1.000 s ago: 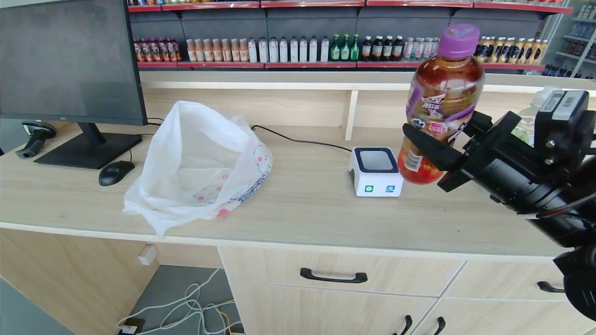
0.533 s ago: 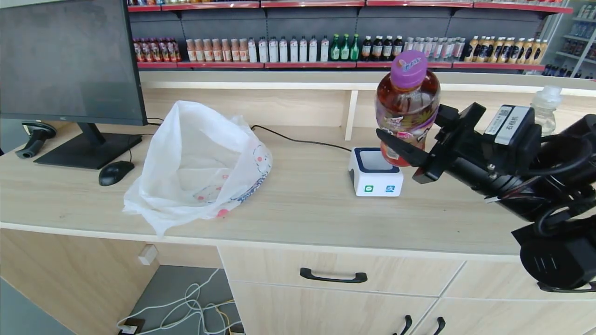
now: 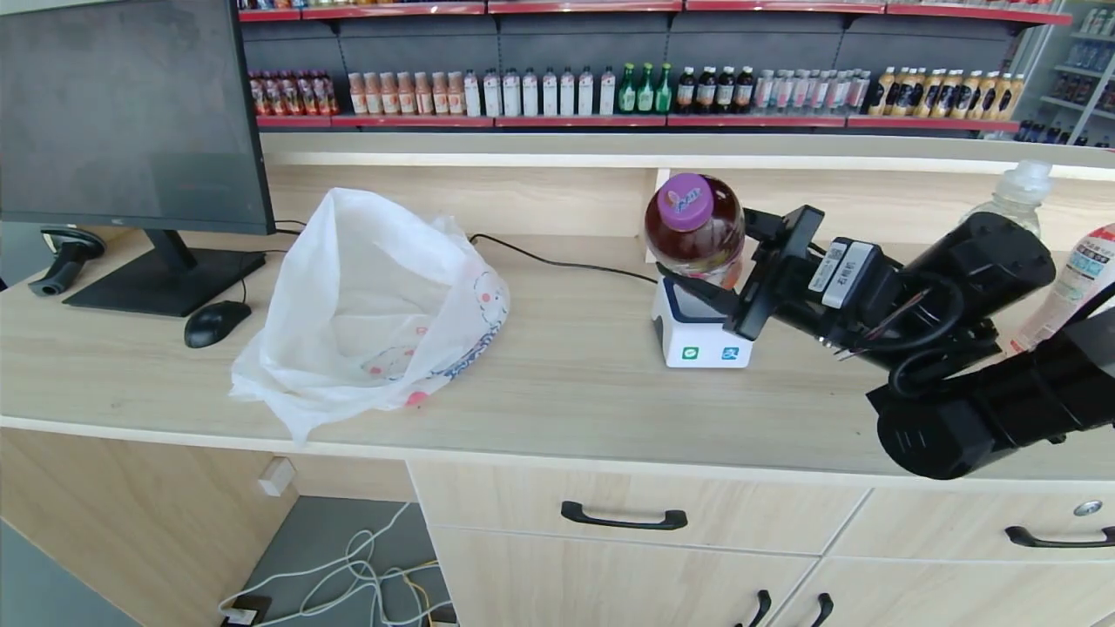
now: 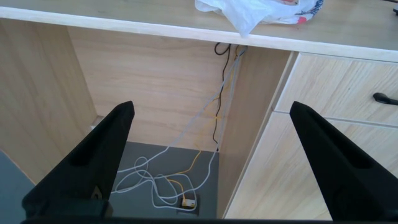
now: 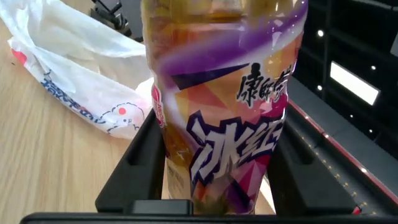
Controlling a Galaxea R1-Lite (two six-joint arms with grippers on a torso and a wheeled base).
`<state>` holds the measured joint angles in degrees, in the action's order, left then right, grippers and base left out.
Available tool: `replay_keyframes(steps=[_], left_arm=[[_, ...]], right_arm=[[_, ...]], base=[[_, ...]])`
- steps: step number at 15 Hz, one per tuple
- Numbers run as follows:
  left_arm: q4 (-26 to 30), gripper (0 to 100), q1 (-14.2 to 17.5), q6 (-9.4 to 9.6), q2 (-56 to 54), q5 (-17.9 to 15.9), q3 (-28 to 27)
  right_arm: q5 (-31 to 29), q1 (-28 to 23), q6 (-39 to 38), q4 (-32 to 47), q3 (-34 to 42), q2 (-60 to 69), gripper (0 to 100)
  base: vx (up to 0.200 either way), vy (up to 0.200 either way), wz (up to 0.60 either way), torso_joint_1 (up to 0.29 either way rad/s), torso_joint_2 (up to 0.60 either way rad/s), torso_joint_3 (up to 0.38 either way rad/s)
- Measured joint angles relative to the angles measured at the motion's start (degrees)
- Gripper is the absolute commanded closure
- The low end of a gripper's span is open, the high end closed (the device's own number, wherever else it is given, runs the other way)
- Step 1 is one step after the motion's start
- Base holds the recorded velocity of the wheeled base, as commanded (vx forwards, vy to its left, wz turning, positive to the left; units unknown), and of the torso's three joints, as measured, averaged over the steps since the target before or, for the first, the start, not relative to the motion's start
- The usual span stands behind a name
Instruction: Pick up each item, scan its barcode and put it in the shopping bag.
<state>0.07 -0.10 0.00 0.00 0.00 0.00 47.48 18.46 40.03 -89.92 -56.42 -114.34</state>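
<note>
The right gripper (image 3: 719,261) is clamping its two black fingers around the lower body of the tea bottle (image 3: 694,228), one on each side of the purple label. In the right wrist view the bottle (image 5: 224,93) is sitting square between the fingers of that gripper (image 5: 211,168).

The relation that is mattering here is bottle to scanner (image 3: 701,335). The white box is lying directly beneath the gripper, with its glass window facing up at the bottle's underside. The bottle's long axis is leaning, the purple cap tipping back toward the robot and the base pointing down and away, just above the window. I cannot tell whether the barcode is facing the glass, since the bottle is hiding that side of its label. My guess is that a roll of the wrist is going to decide whether the scan reads.

The shopping bag (image 3: 375,305) is lying well off to this gripper's left on the counter (image 3: 566,392), mouth gaping upward. From the scanner the carry is looking like a plain sideways sweep.

The left gripper (image 4: 211,109) is hanging below the counter edge, in front of the cabinet, jaws spread wide and holding nothing. The right arm is clearly the one doing this job.
</note>
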Motion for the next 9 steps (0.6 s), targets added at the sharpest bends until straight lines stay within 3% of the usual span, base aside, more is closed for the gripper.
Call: replay_keyframes(steps=[3, 9], left_arm=[[0.02, 0, 0.00, 0.00, 0.02, 0.00, 0.00], [0.02, 0, 0.00, 0.00, 0.02, 0.00, 0.00]], right_arm=[[4.22, -2.21, -0.16, -0.22, -7.52, -3.41, 100], [4.24, -4.92, 0.01, -0.02, -14.36, -9.73, 100]], base=[[0.000, 0.000, 0.00, 0.000, 0.00, 0.000], [0.000, 0.000, 0.00, 0.000, 0.00, 0.000]])
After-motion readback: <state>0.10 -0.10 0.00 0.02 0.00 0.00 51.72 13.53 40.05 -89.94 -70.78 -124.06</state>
